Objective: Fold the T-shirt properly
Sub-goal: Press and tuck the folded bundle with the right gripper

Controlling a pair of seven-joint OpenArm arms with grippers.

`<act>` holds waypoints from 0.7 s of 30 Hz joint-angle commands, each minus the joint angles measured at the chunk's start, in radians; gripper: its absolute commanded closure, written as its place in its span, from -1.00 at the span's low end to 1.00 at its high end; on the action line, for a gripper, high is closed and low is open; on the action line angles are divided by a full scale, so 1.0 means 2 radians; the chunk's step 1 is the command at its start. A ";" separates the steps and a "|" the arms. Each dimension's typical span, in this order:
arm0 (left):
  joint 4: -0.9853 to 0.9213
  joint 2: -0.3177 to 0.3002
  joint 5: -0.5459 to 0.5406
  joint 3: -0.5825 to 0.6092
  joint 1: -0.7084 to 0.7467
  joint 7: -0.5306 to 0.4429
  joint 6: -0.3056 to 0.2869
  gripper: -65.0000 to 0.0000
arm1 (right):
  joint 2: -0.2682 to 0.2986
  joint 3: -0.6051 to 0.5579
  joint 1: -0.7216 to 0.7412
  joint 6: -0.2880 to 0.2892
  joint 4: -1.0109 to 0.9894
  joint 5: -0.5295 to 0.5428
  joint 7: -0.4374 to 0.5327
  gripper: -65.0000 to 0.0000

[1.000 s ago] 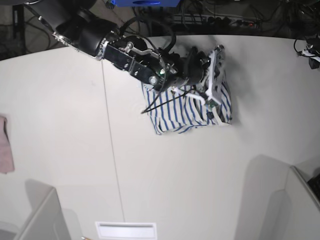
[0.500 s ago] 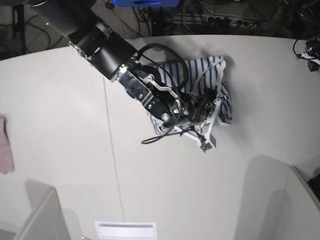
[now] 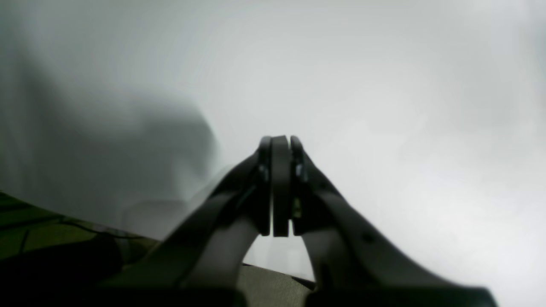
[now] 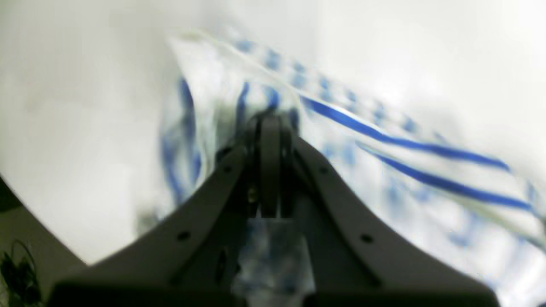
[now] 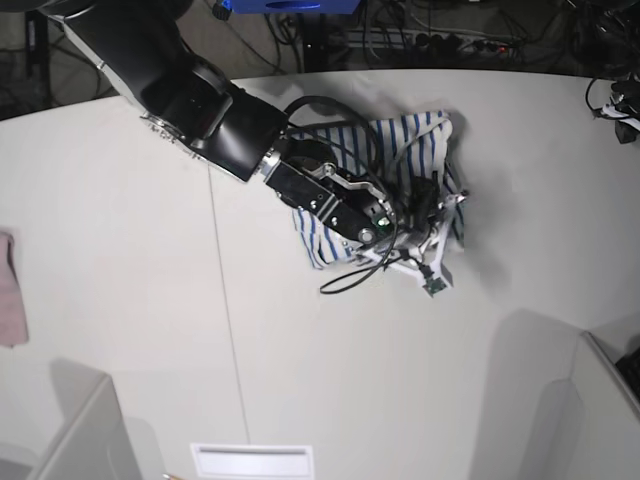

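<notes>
- Since the earlier frame, the black right arm had swung lower across the white, blue-striped cloth T-shirt near the white desk's far edge.
- Right gripper was clamped on the T-shirt.
- Left gripper was pressed together, holding nothing.
- Bare desk lay toward the near edge.

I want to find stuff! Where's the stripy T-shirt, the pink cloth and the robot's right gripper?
T-shirt [image 5: 420, 135]: base view, top striped fold.
pink cloth [image 5: 10, 300]: base view, left-edge strip.
right gripper [image 4: 269, 128]: right wrist view, shut fingertips.

Big white counter with a thin seam running down it. There's a pink cloth at the far left edge, a blue box and tangled cables behind the counter.
</notes>
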 commanded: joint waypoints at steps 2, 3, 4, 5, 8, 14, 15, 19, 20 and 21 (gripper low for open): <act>0.008 -0.010 -0.005 -0.002 0.000 -0.006 -0.004 1.00 | -0.009 -0.022 0.016 0.004 0.002 0.034 0.055 1.00; 0.008 -0.010 -0.005 -0.001 -0.001 -0.006 -0.004 1.00 | -0.009 -0.031 0.018 0.004 -0.002 0.053 0.073 1.00; 0.008 -0.010 -0.005 0.005 -0.005 -0.006 -0.004 1.00 | -0.009 -0.041 0.022 0.004 -0.008 0.073 0.092 1.00; 0.008 -0.010 -0.005 0.009 -0.005 -0.006 -0.004 1.00 | -0.009 -0.050 0.025 0.004 -0.011 0.089 0.106 1.00; 0.008 -0.010 -0.005 0.013 -0.005 -0.006 -0.004 1.00 | -0.009 -0.056 0.029 0.004 -0.009 0.111 0.135 1.00; 0.008 -0.009 -0.005 0.034 -0.007 -0.006 -0.004 1.00 | 0.022 -0.046 0.036 0.004 0.063 0.136 0.130 1.00; 0.009 -0.008 -0.005 0.040 -0.007 -0.006 -0.004 1.00 | 0.034 -0.031 0.034 0.004 0.088 0.144 0.122 1.00; 0.052 0.019 -0.005 0.067 -0.003 -0.006 -0.004 1.00 | 0.097 0.047 0.006 0.003 0.178 0.150 0.078 1.00; 0.070 0.028 -0.005 0.075 0.003 -0.006 -0.004 1.00 | 0.111 0.071 -0.007 0.001 0.198 0.149 0.064 1.00; 0.089 0.036 -0.005 0.086 0.006 -0.005 -0.004 1.00 | 0.122 0.097 -0.018 0.001 0.214 0.148 0.052 1.00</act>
